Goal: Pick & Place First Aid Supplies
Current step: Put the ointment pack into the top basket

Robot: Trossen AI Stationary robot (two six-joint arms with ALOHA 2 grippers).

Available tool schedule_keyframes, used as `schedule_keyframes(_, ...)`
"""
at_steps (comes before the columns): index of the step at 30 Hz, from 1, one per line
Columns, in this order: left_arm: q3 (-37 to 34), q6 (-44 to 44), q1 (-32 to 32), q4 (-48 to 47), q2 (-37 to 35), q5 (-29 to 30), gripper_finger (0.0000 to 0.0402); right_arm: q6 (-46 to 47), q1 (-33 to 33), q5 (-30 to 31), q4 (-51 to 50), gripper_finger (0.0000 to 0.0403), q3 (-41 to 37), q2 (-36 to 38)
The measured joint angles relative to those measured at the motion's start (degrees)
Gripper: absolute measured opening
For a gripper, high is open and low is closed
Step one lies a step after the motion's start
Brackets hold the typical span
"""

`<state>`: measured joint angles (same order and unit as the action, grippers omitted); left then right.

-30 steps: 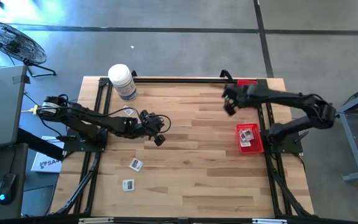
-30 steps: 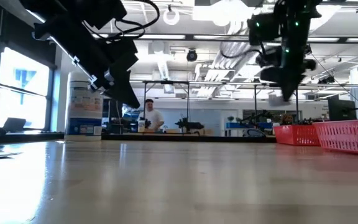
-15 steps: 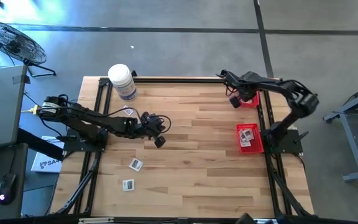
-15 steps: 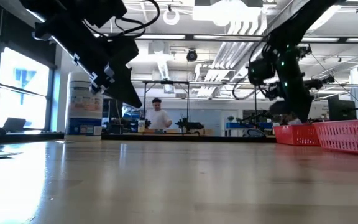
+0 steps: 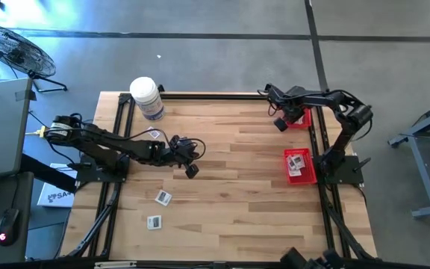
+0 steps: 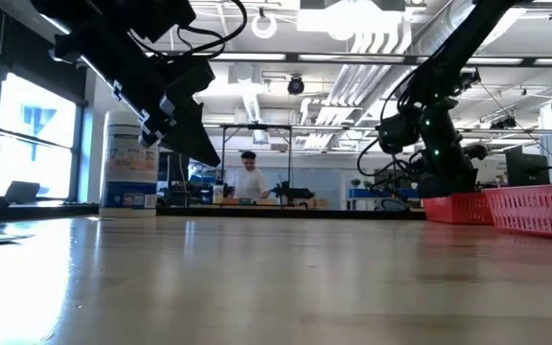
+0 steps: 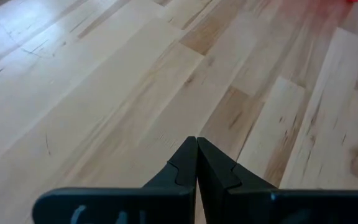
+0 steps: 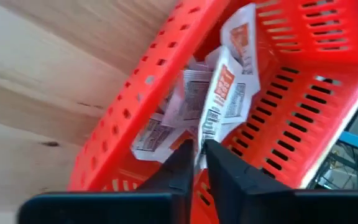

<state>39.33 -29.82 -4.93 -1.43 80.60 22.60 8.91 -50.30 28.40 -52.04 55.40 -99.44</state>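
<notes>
My right gripper (image 5: 280, 124) is over the left rim of the far red basket (image 5: 299, 120), with its fingertips (image 8: 199, 155) opening at a white first aid packet with reddish print (image 8: 224, 93). Other packets (image 8: 163, 134) lie in that basket. Two more packets (image 5: 163, 197) (image 5: 154, 222) lie flat on the wood at the near left. My left gripper (image 5: 192, 170) hovers shut and empty above the table's left middle, well clear of the wood (image 7: 196, 155). My right gripper is slightly open, with its two fingertips at one edge of the packet. The fingers slant down from above over the basket's left wall. The packet stands edge-on beyond the fingertips, inside the basket. Whether it rests on the packets below, I cannot tell.
A second red basket (image 5: 301, 179) holding packets stands at the right edge, nearer the front. A big white jar (image 5: 146, 97) stands at the far left corner. Bare wood lies between the arms. In the low view a person stands far off in the room.
My right gripper has sunk from high above the table down to the far red basket's rim and has tipped more steeply downward. Its arm has folded back toward the table's right edge. My left arm has kept still.
</notes>
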Motion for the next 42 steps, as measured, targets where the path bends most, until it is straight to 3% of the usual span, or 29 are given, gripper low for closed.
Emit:
schedule_keyframes(5, 0.0, 0.0, 0.0, 0.4, 0.0, 0.0, 0.0000, -3.1, 0.0, 0.2, 0.9, 0.0097, 0.0, 0.0)
schedule_keyframes(8, 0.0, 0.7, 0.0, -0.4, -0.7, -0.5, 0.0000, -3.9, 0.4, 5.6, -1.0, 0.0123, 0.3, 0.1)
schedule_keyframes(11, 0.0, 1.1, 0.2, -3.5, -3.2, -0.6, 0.0000, -1.7, 1.3, 10.3, -6.2, 0.0129, 1.7, 1.5)
schedule_keyframes(15, 0.0, 0.9, 1.7, -7.5, -7.5, -0.1, 0.0000, -0.4, 3.1, 10.3, -9.4, 0.0123, 3.6, 5.9)
schedule_keyframes(22, 0.1, -3.3, 7.1, -20.2, -13.9, 2.1, 0.0000, -1.5, 9.8, 3.6, -5.2, 0.0112, 3.7, 17.8)
schedule_keyframes(28, -0.9, -20.4, 15.1, -36.6, -14.3, 9.6, 0.0000, -3.5, 18.0, -7.0, 8.5, 0.0102, -0.6, 25.5)
schedule_keyframes(34, -7.4, -29.4, 23.3, -31.4, -11.9, 8.0, 0.0000, -4.5, 24.1, -14.5, 21.9, 0.0092, -6.1, 27.2)
schedule_keyframes(42, -10.3, -29.2, 28.0, -23.7, -5.8, 7.9, 0.0000, -4.4, 27.7, -15.3, 26.7, 0.0087, -8.7, 27.0)
